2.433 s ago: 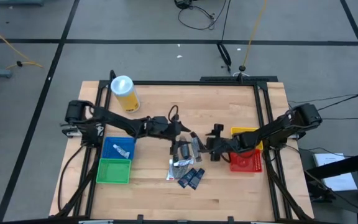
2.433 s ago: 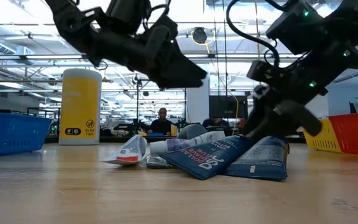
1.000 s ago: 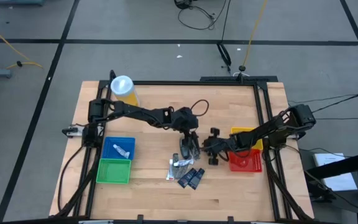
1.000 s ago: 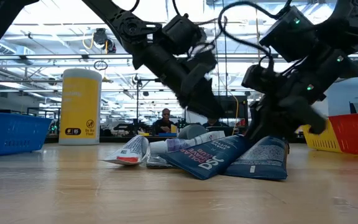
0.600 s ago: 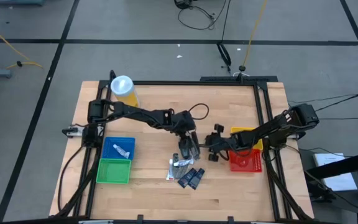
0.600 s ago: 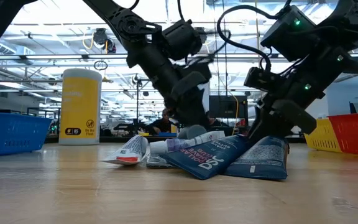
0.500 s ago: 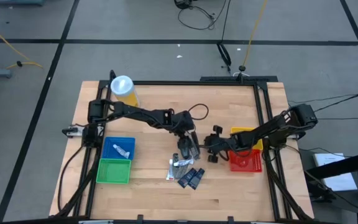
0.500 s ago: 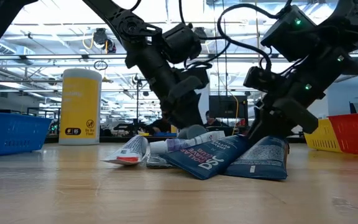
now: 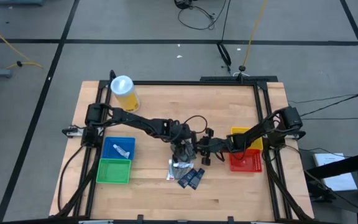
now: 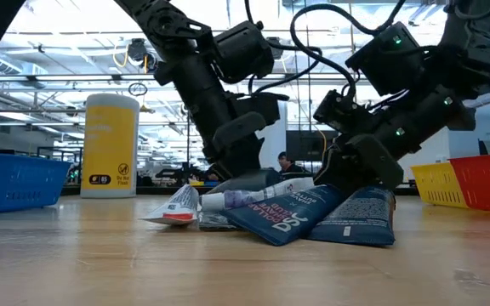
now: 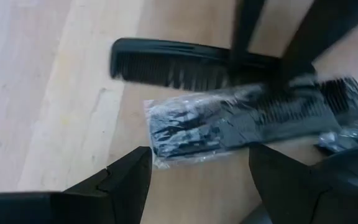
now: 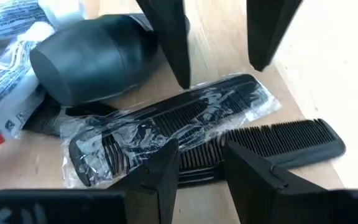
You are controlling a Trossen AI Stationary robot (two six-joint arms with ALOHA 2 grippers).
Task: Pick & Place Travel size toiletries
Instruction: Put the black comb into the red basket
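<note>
The travel size toiletries lie heaped at mid-table: a plastic-wrapped black comb (image 11: 229, 124), a bare black comb (image 11: 185, 62), a dark grey oval piece (image 12: 98, 59), a white tube (image 10: 253, 197), a silver sachet (image 9: 178, 167) and dark blue packets (image 10: 356, 217). My left gripper (image 11: 197, 177) is open, slanting down, its fingers either side of the wrapped comb's end. My right gripper (image 12: 201, 165) faces it from the table's right, open with a narrow gap, low over both combs. My right gripper's fingertips (image 11: 244, 59) reach down to the two combs where these lie side by side on the table, slanting in from the table's right. Whether they touch a comb, I cannot tell.
A blue bin (image 9: 107, 149) holding one small white tube and a green bin (image 9: 114, 171) stand at the left. A yellow bin (image 9: 244, 132) and a red bin (image 9: 246, 163) stand at the right. A tall yellow cylinder (image 9: 123, 92) stands at the far left.
My left gripper has come toward the table's near edge and down onto the heap, tipping more steeply downward. My right gripper has sunk and moved a little toward the table's left, closer to the combs. The heap has stayed in place.
</note>
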